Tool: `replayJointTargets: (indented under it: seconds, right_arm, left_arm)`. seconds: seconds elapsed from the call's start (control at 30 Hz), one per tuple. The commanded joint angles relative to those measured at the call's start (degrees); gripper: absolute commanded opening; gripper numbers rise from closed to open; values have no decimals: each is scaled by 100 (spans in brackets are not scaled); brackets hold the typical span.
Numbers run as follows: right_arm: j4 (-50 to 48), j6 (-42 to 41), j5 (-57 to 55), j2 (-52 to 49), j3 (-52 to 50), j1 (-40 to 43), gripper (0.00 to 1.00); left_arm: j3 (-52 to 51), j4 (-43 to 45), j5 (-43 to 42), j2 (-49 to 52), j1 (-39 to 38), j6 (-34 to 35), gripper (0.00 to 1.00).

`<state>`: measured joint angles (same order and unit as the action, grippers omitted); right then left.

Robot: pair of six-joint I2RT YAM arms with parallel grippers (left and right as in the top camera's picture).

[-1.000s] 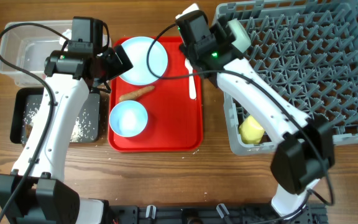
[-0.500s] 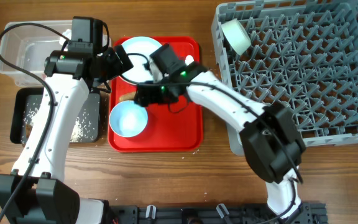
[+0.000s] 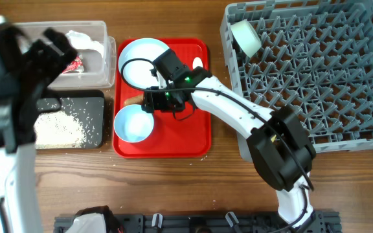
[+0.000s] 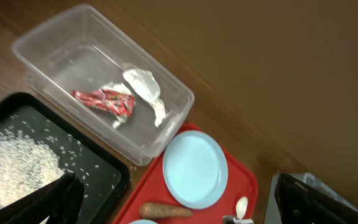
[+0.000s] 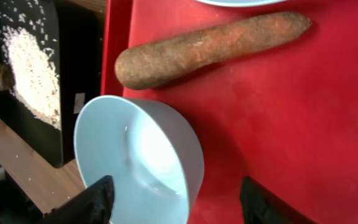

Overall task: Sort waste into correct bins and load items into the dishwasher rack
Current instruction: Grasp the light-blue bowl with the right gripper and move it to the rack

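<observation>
My right gripper (image 3: 151, 103) is open, low over the red tray, its fingers (image 5: 176, 202) astride the rim of the small pale blue bowl (image 3: 133, 123) (image 5: 142, 162). The brown carrot piece (image 3: 133, 100) (image 5: 210, 46) lies just beyond it. The pale blue plate (image 3: 141, 59) (image 4: 194, 168) and the white spoon (image 3: 198, 63) (image 4: 242, 205) are on the tray. My left gripper (image 3: 44, 48) (image 4: 179, 208) is open and empty, high above the bins. The clear bin (image 3: 96, 29) holds the red wrapper (image 4: 104, 101) and the tissue (image 4: 145, 87). The black bin (image 3: 96, 107) holds rice (image 3: 57, 126) and a dark chunk (image 5: 2, 74).
The grey rack (image 3: 316, 71) fills the right side, with the greenish-white bowl (image 3: 246, 37) in its far left corner. My right arm crosses the rack's near left corner and hides the yellow cup. The red tray (image 3: 193, 139) lies between bins and rack.
My right gripper left the rack, came across to the tray and settled at the small bowl. My left arm rose from beside the plate towards the camera, uncovering the right parts of both bins.
</observation>
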<state>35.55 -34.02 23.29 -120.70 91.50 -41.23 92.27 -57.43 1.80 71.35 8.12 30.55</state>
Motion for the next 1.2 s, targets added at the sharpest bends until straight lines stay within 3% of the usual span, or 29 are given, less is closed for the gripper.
replayJointTargets:
  seconds: [0.0,0.1,0.27,0.43,0.53,0.67,0.73,0.77,0.83,1.0,1.17]
  right_arm:
    - [15,-66,-101,-378,-15,-68,57]
    - [13,-68,-98,-533,-13,-105,44]
    - [7,-109,-103,-573,-13,-114,4]
    - [254,-39,76,-391,133,11,4]
    - [813,417,-424,597,299,588,4]
    - [1954,382,-3630,2452,299,1672,4]
    - [2588,260,-6341,3276,293,2096,4]
    - [2691,341,-7077,3370,286,2166,4]
    - [2688,933,-7912,3364,249,2221,4]
    - [2400,2181,-8190,2787,164,2221,4]
    - [2205,4551,-8373,1676,164,2208,4]
  left_arm:
    - [44,-17,109,-168,284,-9,100]
    - [42,-31,109,-157,297,-7,100]
    - [42,-31,107,-138,299,-9,100]
    - [42,-31,109,-138,297,-7,100]
    - [42,-33,109,-138,299,-7,100]
    - [42,-31,107,-138,299,-7,100]
    - [42,-31,109,-138,299,-7,100]
    - [42,-31,109,-138,297,-7,100]
    - [42,-31,109,-138,299,-7,100]
    - [42,-31,107,-138,299,-7,100]
    - [42,-31,107,-138,297,-7,100]
